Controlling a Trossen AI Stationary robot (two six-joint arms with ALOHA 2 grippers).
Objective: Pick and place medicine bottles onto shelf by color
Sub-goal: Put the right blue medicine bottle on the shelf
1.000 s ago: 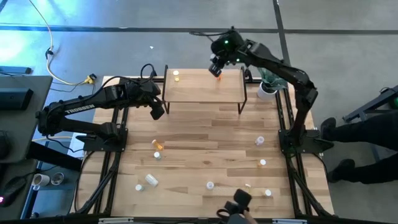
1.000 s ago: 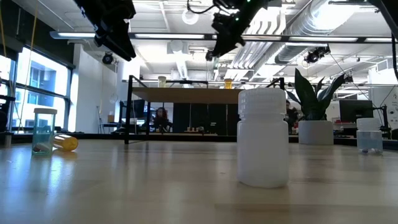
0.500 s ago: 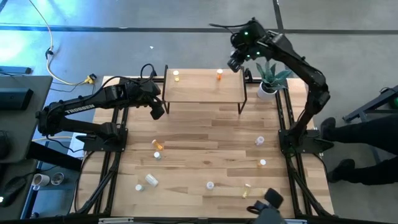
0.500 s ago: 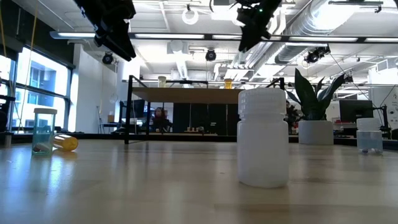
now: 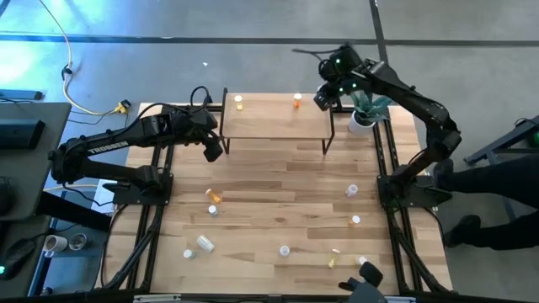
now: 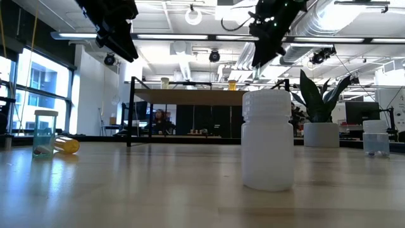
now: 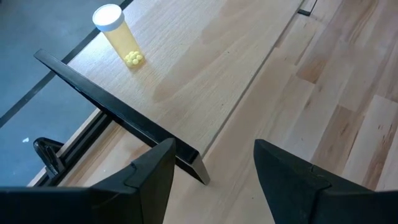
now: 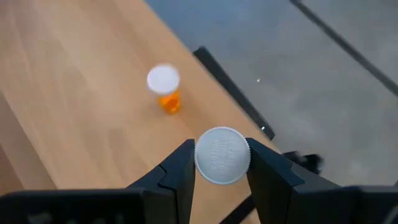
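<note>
The shelf (image 5: 274, 122) stands at the table's far edge. On it stand a yellow medicine bottle (image 5: 239, 103) near its left end and an orange one (image 5: 296, 101) toward its right end. My right gripper (image 5: 324, 97) hangs above the shelf's right end, shut on a white-capped bottle (image 8: 222, 155). The orange bottle (image 8: 164, 87) stands on the shelf beyond it. My left gripper (image 5: 212, 150) waits open above the shelf's near left corner. Its fingers (image 7: 155, 174) hold nothing, and the yellow bottle (image 7: 118, 34) stands farther off. My right gripper pinches the bottle between its two fingers at the sides of the round white cap (image 8: 202, 158). The fingers slant downward. The cap faces the wrist camera and hides the bottle's body. The bottle is lifted clear above the shelf's edge (image 8: 224, 87).
Several small bottles lie or stand scattered over the near half of the table (image 5: 278, 177), among them an orange one (image 5: 215, 195) and a white one (image 6: 267, 139). A potted plant (image 5: 366, 105) stands right of the shelf. A person (image 5: 488, 194) is beyond the table's right edge.
My right gripper, still shut on the white-capped bottle, has gone toward the table's right edge. It went from above the orange bottle to the shelf's right end, sinking a little and rolling slightly. The orange bottle stays on the shelf.
</note>
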